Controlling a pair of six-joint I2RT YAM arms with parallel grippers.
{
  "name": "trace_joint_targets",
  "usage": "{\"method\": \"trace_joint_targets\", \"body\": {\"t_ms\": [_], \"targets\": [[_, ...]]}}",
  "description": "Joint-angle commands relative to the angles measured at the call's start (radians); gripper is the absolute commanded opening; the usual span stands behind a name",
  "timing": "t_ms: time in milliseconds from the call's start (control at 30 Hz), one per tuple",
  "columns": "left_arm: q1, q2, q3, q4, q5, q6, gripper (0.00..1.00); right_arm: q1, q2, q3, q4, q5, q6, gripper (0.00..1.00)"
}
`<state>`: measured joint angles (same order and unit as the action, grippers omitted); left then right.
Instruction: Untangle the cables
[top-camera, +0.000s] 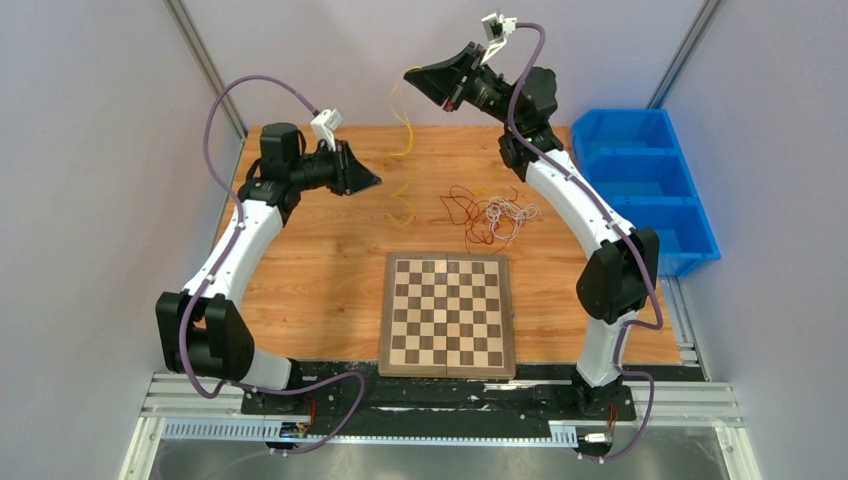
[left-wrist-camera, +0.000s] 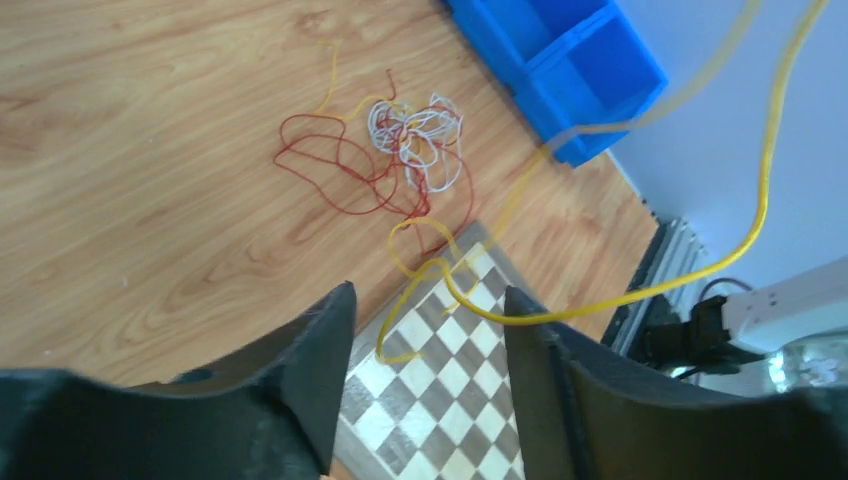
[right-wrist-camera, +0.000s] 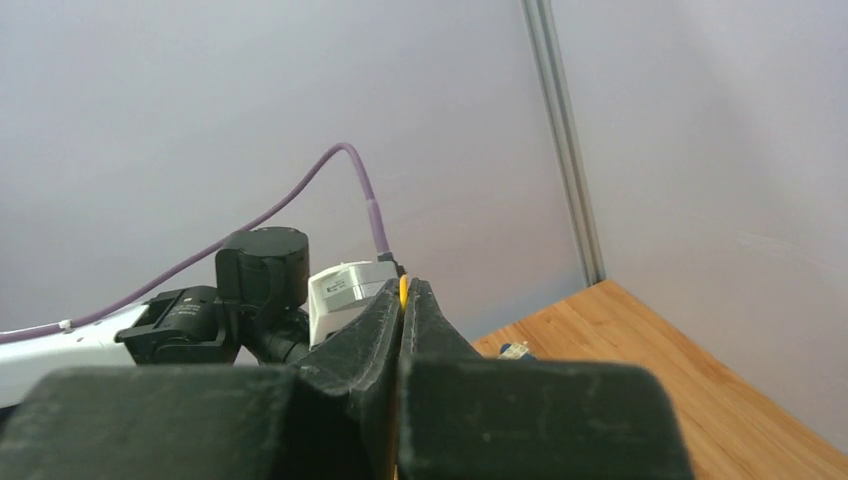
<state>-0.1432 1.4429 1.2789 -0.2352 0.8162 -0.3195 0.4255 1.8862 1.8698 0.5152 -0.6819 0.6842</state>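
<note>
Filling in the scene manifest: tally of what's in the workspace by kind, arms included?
Robot arms: 2
Chessboard: 1
Blue bin: 1
Cable tangle, mostly red and white, strands uncountable: 1
Yellow cable, lifted: 1
Total: 6

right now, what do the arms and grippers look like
The left arm and right arm match: white curved links, bulky black joint housings, a thick purple cable looping along each. The left gripper and right gripper are black two-finger wedges, each with a white camera mount.
</note>
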Motion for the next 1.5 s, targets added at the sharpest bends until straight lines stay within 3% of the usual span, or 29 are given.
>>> {"method": "trace_joint_targets", "body": {"t_ms": [0,67,167,433,833,1167,1467], "targets": [[0.014,-0.003,0.046,0.053,0.011,-0.007,0.79,-0.056,-0.085,0.006,0.005,0.010,-0.001,0.00],[0.050,-0.042,0.005,0.136,0.008,-0.048,0.92,-0.105,-0.103,-0.007,-0.025,0.005,-0.035,0.00],[0.105,-0.084,-0.027,0.225,0.015,-0.094,0.99,-0.185,-0.135,-0.038,-0.064,0.000,-0.095,0.00],[0.177,-0.093,-0.018,0.193,0.036,-0.074,1.00,-0.433,-0.043,0.067,-0.066,-0.087,-0.167,0.00],[0.178,-0.045,-0.010,0.145,0.092,-0.075,1.00,-0.700,0.338,0.513,-0.065,-0.131,-0.285,0.00],[0.177,0.009,0.037,-0.010,0.091,0.029,1.00,-0.824,0.466,0.540,-0.014,-0.112,-0.438,0.00],[0.176,0.063,0.088,-0.071,0.068,0.085,1.00,-0.916,0.474,0.446,-0.049,-0.117,-0.521,0.00]]}}
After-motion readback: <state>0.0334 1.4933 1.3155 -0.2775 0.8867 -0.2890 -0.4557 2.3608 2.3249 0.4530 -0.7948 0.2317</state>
